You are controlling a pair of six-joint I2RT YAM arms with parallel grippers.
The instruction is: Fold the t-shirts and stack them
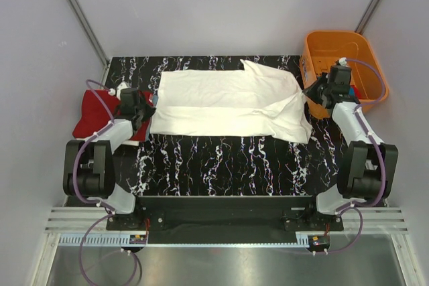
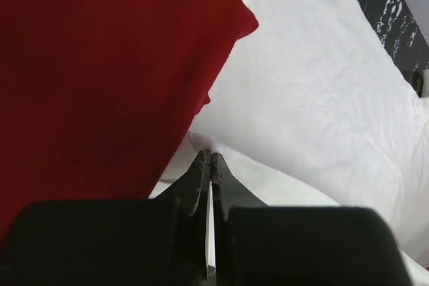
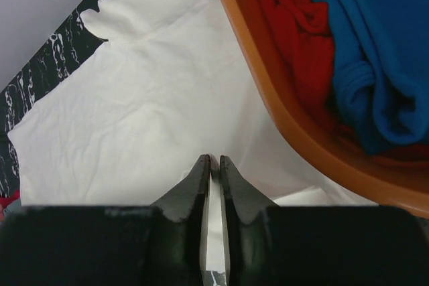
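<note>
White t-shirt [image 1: 228, 102]: we log it flat on the table [image 1: 201, 159], long axis left to right. Left gripper [image 2: 210, 159] sits at its left end, right gripper [image 3: 214, 162] at its right end, equally near. Both claws are pressed together; whether cloth is pinched we cannot tell.

The white t-shirt [image 1: 228, 102] is plain white, with no print visible on the exposed surface. The red t-shirt [image 1: 94, 117] is solid red. The table [image 1: 221, 162] is black with irregular white marble-style veining. The basket [image 1: 312, 55] is orange; it contains a red cloth [image 3: 295, 25] and a bright blue cloth [image 3: 375, 45]. The left gripper [image 2: 210, 159] and right gripper [image 3: 214, 161] are black. The hoses [image 1: 75, 169] are pale purple.
</note>
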